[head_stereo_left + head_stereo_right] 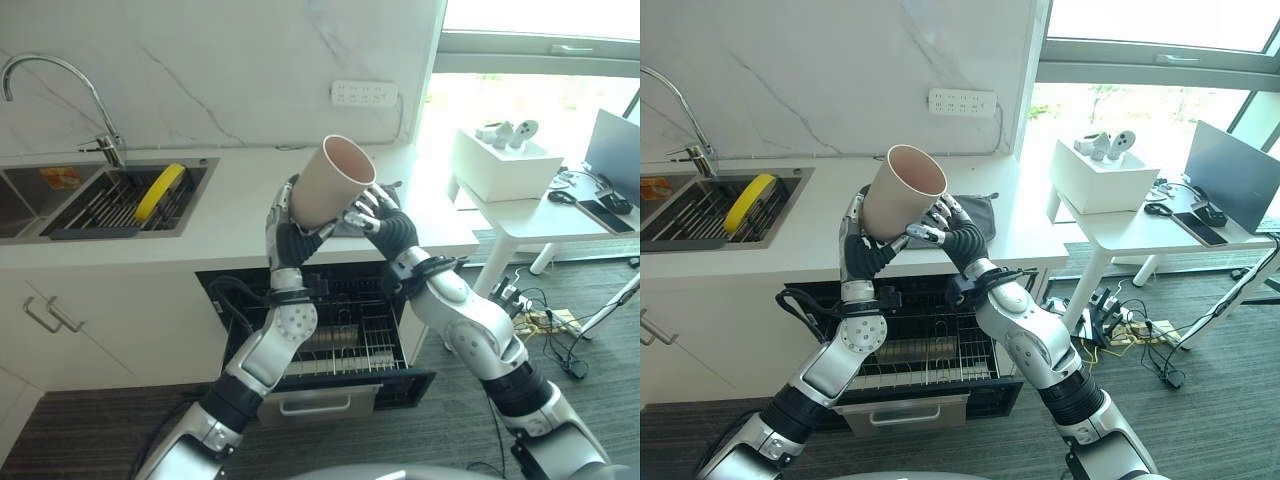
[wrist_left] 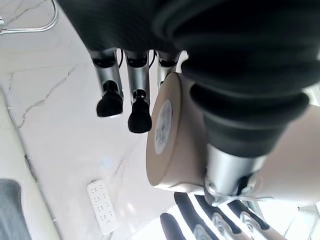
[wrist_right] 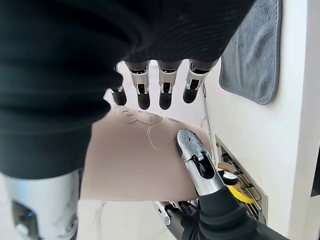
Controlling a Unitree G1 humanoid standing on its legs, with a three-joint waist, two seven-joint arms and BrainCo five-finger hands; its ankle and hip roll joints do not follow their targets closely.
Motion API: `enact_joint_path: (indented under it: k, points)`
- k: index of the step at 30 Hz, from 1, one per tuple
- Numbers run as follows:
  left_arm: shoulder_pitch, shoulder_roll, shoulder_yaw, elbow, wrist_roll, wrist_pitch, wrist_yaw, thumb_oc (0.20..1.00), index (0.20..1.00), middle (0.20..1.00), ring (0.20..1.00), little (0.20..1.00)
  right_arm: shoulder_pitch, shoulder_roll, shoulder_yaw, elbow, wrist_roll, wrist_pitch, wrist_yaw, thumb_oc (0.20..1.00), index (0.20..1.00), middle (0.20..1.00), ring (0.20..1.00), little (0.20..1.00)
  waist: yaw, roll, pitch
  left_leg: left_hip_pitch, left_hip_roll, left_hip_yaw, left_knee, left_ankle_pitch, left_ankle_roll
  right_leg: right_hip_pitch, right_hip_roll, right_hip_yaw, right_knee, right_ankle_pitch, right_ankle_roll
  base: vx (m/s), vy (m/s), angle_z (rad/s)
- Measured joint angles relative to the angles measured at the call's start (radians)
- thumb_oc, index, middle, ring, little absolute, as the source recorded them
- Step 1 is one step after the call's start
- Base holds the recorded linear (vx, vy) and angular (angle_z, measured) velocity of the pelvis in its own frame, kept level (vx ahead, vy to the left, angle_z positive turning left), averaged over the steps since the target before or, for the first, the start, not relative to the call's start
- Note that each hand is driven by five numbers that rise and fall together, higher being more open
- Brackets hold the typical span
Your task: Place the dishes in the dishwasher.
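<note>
A tall beige cup (image 1: 330, 185) is held up in the air over the white counter (image 1: 230, 215), tilted with its mouth up and to the right. My left hand (image 1: 288, 240) grips it low on the left side, thumb (image 2: 230, 165) across the cup's wall (image 2: 172, 145). My right hand (image 1: 390, 225) meets it from the right, with fingers and thumb spread open beside the cup (image 3: 140, 160). Below both hands the dishwasher drawer (image 1: 360, 340) stands pulled out, its wire rack showing.
A sink (image 1: 110, 200) with a yellow dish (image 1: 160, 190) and a tap (image 1: 60, 70) lies at the left. A grey cloth (image 1: 985, 212) lies on the counter behind the hands. A white side table (image 1: 540, 215) with a white box (image 1: 505, 165) stands at the right.
</note>
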Motion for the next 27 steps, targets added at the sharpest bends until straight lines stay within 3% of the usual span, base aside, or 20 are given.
enact_joint_path:
  k: [20, 27]
  points:
    - [-0.002, -0.017, -0.018, 0.001, -0.007, 0.001, -0.018, 0.200, 0.200, 0.200, 0.200, 0.200, -0.130, 0.006, 0.007, 0.001, -0.041, -0.047, -0.079, 1.000, 1.000, 1.000, 1.000, 1.000, 0.028, 0.001, 0.001, -0.015, -0.003, -0.030, 0.000, 0.003, 0.005, 0.006, -0.001, -0.025, 0.000, -0.005, 0.001, 0.00, -0.002, 0.04]
    - [-0.031, -0.011, -0.022, 0.000, 0.054, 0.002, -0.018, 0.200, 0.200, 0.200, 0.200, 0.200, -0.167, 0.011, 0.006, 0.000, -0.107, -0.047, -0.107, 1.000, 1.000, 1.000, 1.000, 1.000, 0.028, 0.001, 0.001, -0.015, -0.004, -0.031, 0.000, 0.003, 0.005, 0.006, -0.001, -0.026, 0.000, -0.005, 0.001, 0.00, 0.000, 0.00]
